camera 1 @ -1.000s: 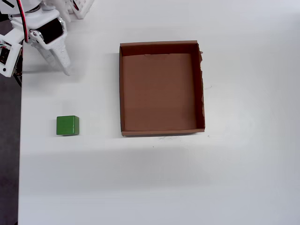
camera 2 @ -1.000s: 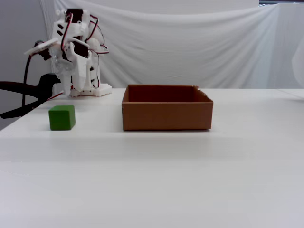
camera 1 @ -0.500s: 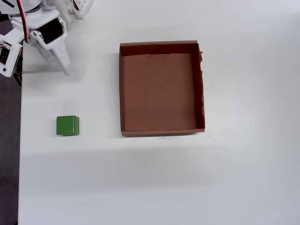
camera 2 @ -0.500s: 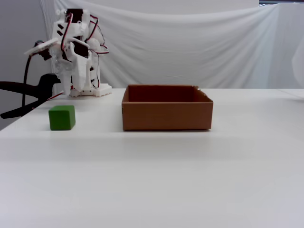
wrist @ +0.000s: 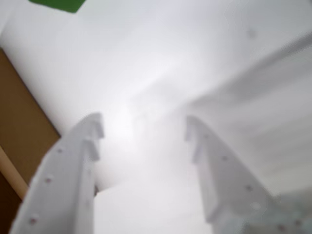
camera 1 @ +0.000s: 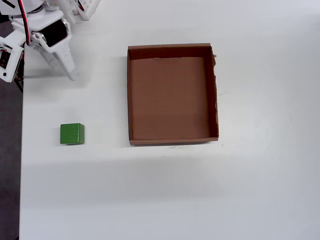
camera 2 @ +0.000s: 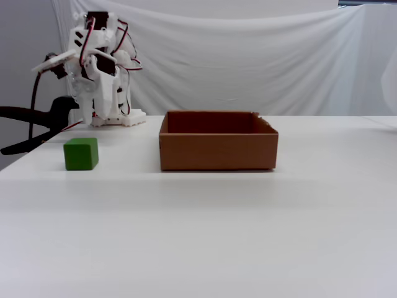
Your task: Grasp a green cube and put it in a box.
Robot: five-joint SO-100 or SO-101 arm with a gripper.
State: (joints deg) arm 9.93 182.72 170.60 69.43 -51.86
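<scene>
The green cube [camera 1: 72,134] sits on the white table, left of the box [camera 1: 129,95] and well apart from it. In the fixed view the green cube [camera 2: 81,154] stands in front of the arm, and the box [camera 2: 217,152] is an empty brown cardboard tray. My gripper [camera 1: 64,70] hovers near the table's back left corner, some way behind the cube. Seen from the wrist, the gripper [wrist: 144,129] is open with nothing between its white fingers [wrist: 90,136]. There the cube [wrist: 58,5] shows only as a green sliver at the top edge, with the box [wrist: 24,126] at the left.
The table's left edge [camera 1: 21,150] runs close beside the cube. A black clamp [camera 2: 31,121] sticks out at the left by the arm's base. A white cloth [camera 2: 248,56] hangs behind the table.
</scene>
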